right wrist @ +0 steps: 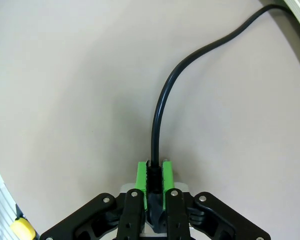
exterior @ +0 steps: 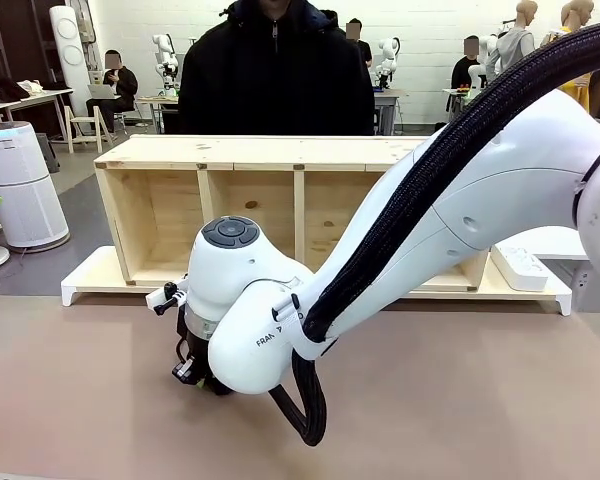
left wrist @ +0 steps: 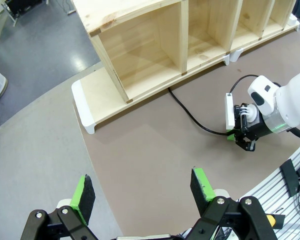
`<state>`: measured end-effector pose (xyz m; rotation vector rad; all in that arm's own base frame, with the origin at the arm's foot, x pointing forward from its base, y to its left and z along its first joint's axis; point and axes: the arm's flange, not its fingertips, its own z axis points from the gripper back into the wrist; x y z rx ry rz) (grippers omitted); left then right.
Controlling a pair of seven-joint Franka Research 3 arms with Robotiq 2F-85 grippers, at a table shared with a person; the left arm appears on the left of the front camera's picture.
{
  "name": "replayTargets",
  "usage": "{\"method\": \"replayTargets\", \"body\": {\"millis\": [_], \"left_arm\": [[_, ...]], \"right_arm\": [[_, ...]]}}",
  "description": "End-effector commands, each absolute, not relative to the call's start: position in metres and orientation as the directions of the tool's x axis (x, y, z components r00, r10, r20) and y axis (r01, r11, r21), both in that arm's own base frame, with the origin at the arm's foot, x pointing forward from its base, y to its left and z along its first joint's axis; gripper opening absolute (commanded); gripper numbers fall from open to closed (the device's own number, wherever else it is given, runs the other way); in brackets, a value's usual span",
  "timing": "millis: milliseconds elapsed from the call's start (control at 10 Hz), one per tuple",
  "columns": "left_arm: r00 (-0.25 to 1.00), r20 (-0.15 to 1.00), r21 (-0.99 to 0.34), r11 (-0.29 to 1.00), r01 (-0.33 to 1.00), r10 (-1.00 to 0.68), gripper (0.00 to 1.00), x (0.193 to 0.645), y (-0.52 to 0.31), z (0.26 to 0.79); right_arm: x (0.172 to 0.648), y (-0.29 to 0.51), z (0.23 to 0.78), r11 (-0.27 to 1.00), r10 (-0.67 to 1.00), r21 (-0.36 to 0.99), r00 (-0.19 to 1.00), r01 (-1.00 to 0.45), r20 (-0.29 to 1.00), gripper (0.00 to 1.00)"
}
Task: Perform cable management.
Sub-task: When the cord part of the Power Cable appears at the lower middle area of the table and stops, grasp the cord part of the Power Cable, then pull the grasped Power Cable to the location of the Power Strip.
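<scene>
The cable (right wrist: 160, 110) is a thin black cord lying on the tan table top, curving away to the upper right in the right wrist view. My right gripper (right wrist: 154, 167) is shut on its near end, the green pads pressed against a ribbed black piece. In the left wrist view the cable (left wrist: 190, 112) runs from under the wooden shelf across the table to the right gripper (left wrist: 241, 138). From the front, the right gripper (exterior: 194, 374) points down at the table at left of centre. My left gripper (left wrist: 141, 189) hangs high above the table, open, with nothing between its fingers.
A low wooden shelf (exterior: 300, 152) with open compartments stands across the far side, on a white-edged base (exterior: 80, 283). A white power strip (exterior: 520, 268) lies on that base at right. A person in a black jacket (exterior: 275, 80) stands behind the shelf.
</scene>
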<state>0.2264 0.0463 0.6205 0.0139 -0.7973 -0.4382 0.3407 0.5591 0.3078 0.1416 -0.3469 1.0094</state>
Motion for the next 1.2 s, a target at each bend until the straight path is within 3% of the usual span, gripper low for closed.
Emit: {"method": "replayTargets", "body": {"millis": [0,1100], "left_arm": [[0.617,0.694,0.174,0.918,0.357,-0.371,1.00,0.2287,0.0473,0.6207],[0.617,0.694,0.174,0.918,0.357,-0.371,1.00,0.2287,0.0473,0.6207]], "right_arm": [[0.3406,0.5589,0.3074,0.527,0.803,-0.042,0.481,-0.849,0.351,0.00],[0.3406,0.5589,0.3074,0.527,0.803,-0.042,0.481,-0.849,0.351,0.00]]}}
